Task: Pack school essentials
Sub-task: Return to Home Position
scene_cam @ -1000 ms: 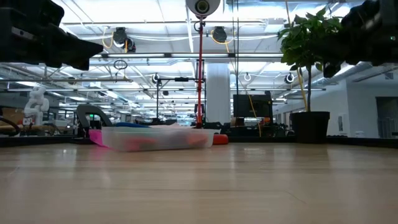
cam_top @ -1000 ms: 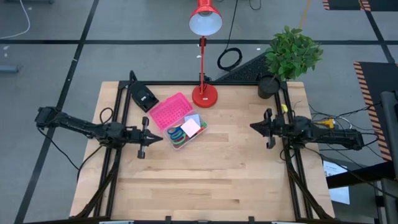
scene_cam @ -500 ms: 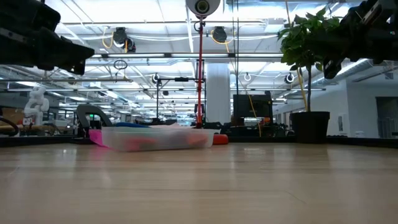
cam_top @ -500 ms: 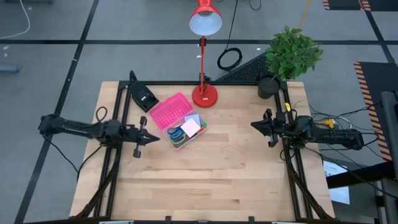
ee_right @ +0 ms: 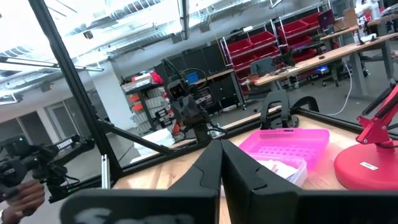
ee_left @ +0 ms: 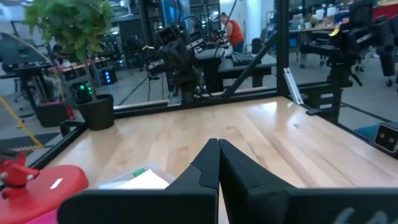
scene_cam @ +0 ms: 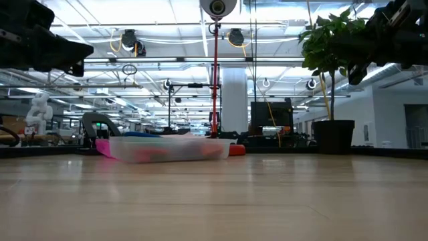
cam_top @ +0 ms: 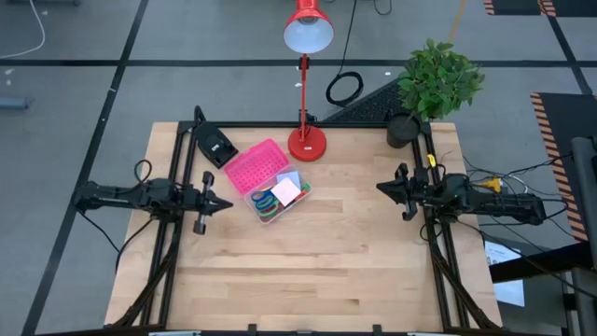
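Note:
The school essentials [cam_top: 273,197] lie in a clear plastic box [cam_top: 280,206] left of the table's middle: blue and green scissor handles [cam_top: 265,203] and a pink sticky-note pad [cam_top: 286,189]. The box's pink lid [cam_top: 254,165] lies open on its far-left side. My left gripper [cam_top: 229,203] hovers shut just left of the box, pointing at it, clear of the table. My right gripper [cam_top: 379,189] hangs shut at the table's right, raised, pointing toward the box. Both show high up in the low view, with nothing between the fingers.
A black wedge-shaped device [cam_top: 214,145] sits at the far left. A red desk lamp [cam_top: 307,143] stands just behind the box, and a potted plant [cam_top: 437,82] stands at the far right corner. Bare wood [cam_top: 317,261] spans the near half.
My left gripper has drawn back a little toward the table's left edge, away from the box, staying shut. The box and its contents have not moved.

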You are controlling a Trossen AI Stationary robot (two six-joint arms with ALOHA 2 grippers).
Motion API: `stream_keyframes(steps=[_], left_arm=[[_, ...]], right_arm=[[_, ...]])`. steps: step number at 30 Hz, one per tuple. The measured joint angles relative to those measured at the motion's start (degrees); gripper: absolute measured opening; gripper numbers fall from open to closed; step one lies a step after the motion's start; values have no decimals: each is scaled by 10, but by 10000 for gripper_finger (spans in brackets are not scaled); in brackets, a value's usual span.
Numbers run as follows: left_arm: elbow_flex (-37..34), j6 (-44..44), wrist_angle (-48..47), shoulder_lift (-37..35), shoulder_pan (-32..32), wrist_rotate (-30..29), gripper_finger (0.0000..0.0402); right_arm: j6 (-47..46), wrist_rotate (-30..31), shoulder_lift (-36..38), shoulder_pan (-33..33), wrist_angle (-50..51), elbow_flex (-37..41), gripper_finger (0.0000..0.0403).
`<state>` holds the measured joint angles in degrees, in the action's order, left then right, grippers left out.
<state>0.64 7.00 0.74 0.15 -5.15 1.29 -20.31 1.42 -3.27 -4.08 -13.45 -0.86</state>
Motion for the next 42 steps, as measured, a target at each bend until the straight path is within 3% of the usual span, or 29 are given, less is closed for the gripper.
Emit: stream_keyframes(steps=[11,20,27,34,38,42], left_arm=[[0,-12,-1,2,3,-11,2],[0,-13,-1,2,3,-13,34],[0,-13,-1,2,3,-13,35],[0,-13,-1,2,3,-14,35],[0,-13,-1,2,3,-14,35],[0,-13,-1,2,3,-14,35]], right_arm=[[0,0,0,0,0,0,0],[0,0,0,0,0,0,0],[1,3,0,0,1,0,0],[88,-2,0,13,9,0,0],[193,-74,0,32,5,0,0],[217,-97,0,53,4,0,0]])
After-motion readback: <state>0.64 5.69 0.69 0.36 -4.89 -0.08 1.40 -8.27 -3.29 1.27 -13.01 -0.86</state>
